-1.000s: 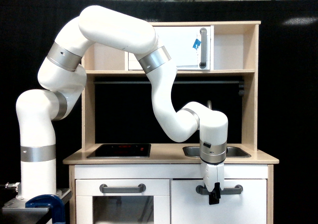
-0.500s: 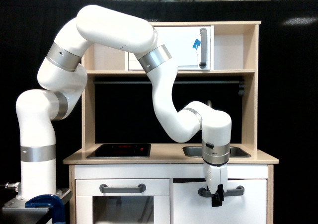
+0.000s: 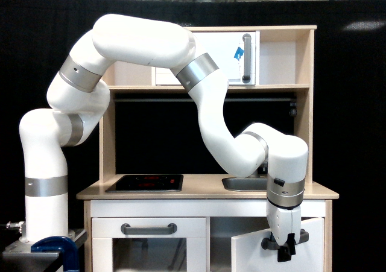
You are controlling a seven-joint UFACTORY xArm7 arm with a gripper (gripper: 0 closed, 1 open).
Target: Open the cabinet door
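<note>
The cabinet door (image 3: 250, 254) is the plain white panel at the lower right of the toy kitchen. It stands swung partway out, its left edge away from the frame, with a shadowed gap showing behind that edge. My gripper (image 3: 284, 252) points down at a tilt in front of it. Its black fingers are shut on the door's dark-grey bar handle (image 3: 303, 237). The arm hides the middle of the handle.
Left of the open door is the glass-windowed oven door (image 3: 148, 254) with its own grey handle. Above are the worktop with a black hob (image 3: 145, 182) and a sink (image 3: 241, 184). An upper white door (image 3: 217, 58) has a vertical handle. A blue clamp (image 3: 57, 248) sits by the arm's base.
The gripper has moved toward the exterior view's right and slightly down with the handle in it. The cabinet door has swung from nearly closed to partway open.
</note>
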